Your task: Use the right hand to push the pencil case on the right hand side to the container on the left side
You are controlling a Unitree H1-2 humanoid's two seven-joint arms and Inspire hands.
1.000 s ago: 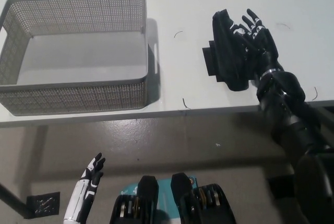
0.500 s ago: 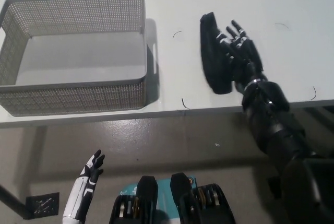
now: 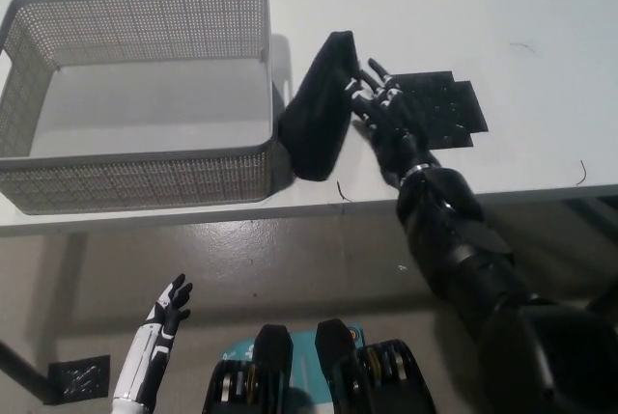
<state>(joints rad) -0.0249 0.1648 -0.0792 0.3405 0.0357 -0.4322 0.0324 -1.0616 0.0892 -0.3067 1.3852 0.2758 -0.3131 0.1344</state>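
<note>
The fingers (image 3: 372, 96) of the black right hand (image 3: 384, 124) are spread and extended, pressed flat against the right flank of the pencil case (image 3: 319, 123); nothing is grasped, the contact is a push only. The pencil case is a dark soft pouch, lying tilted with its upper end leaning right and its lower left edge touching, or all but touching, the right wall of the container (image 3: 275, 158). The step in hand is judged to be nearly complete, since the pouch is at the container's side rather than inside it.

To finish it well, the pressure is best kept low and broad along the pouch's side, so that the soft body is slid rather than rolled or buckled. The push is best directed straight toward the container's wall and eased off once the pouch is flush, as the light mesh container could itself be shoved leftward across the counter (image 3: 541, 9). The pouch lies near the counter's front edge, so no component of the push should be aimed toward that edge.

The white left hand (image 3: 164, 322) is held low below the counter at the lower left, fingers apart and empty.

By count: one pencil case, one grey mesh container, one flat black mat (image 3: 439, 110) lying on the counter just right of the hand, and two robot hands are seen.
</note>
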